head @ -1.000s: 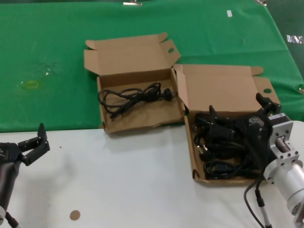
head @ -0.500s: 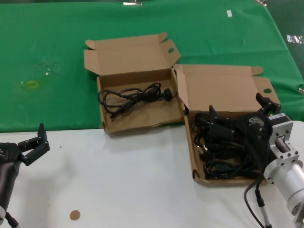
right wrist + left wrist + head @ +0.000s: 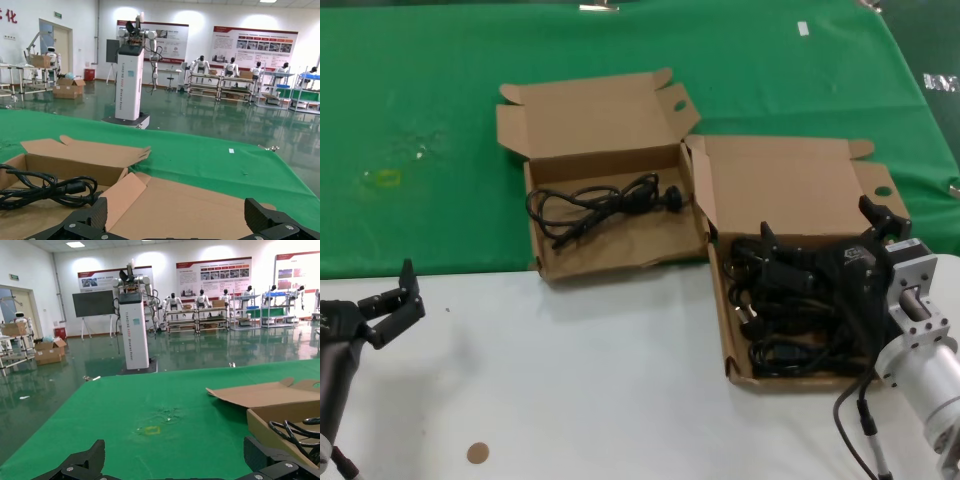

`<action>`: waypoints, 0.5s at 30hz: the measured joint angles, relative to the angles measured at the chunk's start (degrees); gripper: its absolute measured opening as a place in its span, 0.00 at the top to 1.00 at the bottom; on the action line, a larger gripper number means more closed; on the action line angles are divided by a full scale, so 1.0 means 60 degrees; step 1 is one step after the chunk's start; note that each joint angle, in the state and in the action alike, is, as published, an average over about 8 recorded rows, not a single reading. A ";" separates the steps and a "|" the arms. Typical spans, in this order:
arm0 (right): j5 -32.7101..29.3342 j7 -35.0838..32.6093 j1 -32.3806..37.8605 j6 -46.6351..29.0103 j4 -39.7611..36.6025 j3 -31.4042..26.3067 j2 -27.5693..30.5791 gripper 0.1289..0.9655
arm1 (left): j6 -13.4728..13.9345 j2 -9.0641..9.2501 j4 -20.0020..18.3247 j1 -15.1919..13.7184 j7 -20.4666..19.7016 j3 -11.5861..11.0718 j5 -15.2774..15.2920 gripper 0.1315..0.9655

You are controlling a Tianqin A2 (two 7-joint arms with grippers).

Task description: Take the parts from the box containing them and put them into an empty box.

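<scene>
Power cords (image 3: 785,310): I count a tangled heap in the right cardboard box (image 3: 790,190), lid up. One cord (image 3: 605,203) lies in the left box (image 3: 620,255). My right gripper (image 3: 815,240), fingers spread, sits low over the heap, holding nothing I can see. My left gripper (image 3: 390,300), also spread, hovers over the white surface (image 3: 570,380).

A large robotics exhibition or test hall; glossy green floor (image 3: 200,112), wall display boards (image 3: 213,276) and a white pillar-mounted robot (image 3: 131,75) fill the background. Humanoid robots (image 3: 231,67) stand beside metal shelving racks (image 3: 215,317); cardboard cartons (image 3: 65,87) sit by the wall.
</scene>
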 joint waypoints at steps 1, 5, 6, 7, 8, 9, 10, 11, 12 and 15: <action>0.0000 0.0000 0.0000 0.0000 0.0000 0.0000 0.0000 0.00 | 0.0000 0.0000 0.0000 0.0000 0.0000 0.0000 0.0000 0.00; 0.0000 0.0000 0.0000 0.0000 0.0000 0.0000 0.0000 0.00 | 0.0000 0.0000 0.0000 0.0000 0.0000 0.0000 0.0000 0.00; 0.0000 0.0000 0.0000 0.0000 0.0000 0.0000 0.0000 0.00 | 0.0000 0.0000 0.0000 0.0000 0.0000 0.0000 0.0000 0.00; 0.0000 0.0000 0.0000 0.0000 0.0000 0.0000 0.0000 0.00 | 0.0000 0.0000 0.0000 0.0000 0.0000 0.0000 0.0000 0.00; 0.0000 0.0000 0.0000 0.0000 0.0000 0.0000 0.0000 0.00 | 0.0000 0.0000 0.0000 0.0000 0.0000 0.0000 0.0000 0.00; 0.0000 0.0000 0.0000 0.0000 0.0000 0.0000 0.0000 0.00 | 0.0000 0.0000 0.0000 0.0000 0.0000 0.0000 0.0000 0.00; 0.0000 0.0000 0.0000 0.0000 0.0000 0.0000 0.0000 0.00 | 0.0000 0.0000 0.0000 0.0000 0.0000 0.0000 0.0000 0.00; 0.0000 0.0000 0.0000 0.0000 0.0000 0.0000 0.0000 0.00 | 0.0000 0.0000 0.0000 0.0000 0.0000 0.0000 0.0000 0.00; 0.0000 0.0000 0.0000 0.0000 0.0000 0.0000 0.0000 0.00 | 0.0000 0.0000 0.0000 0.0000 0.0000 0.0000 0.0000 0.00; 0.0000 0.0000 0.0000 0.0000 0.0000 0.0000 0.0000 0.00 | 0.0000 0.0000 0.0000 0.0000 0.0000 0.0000 0.0000 0.00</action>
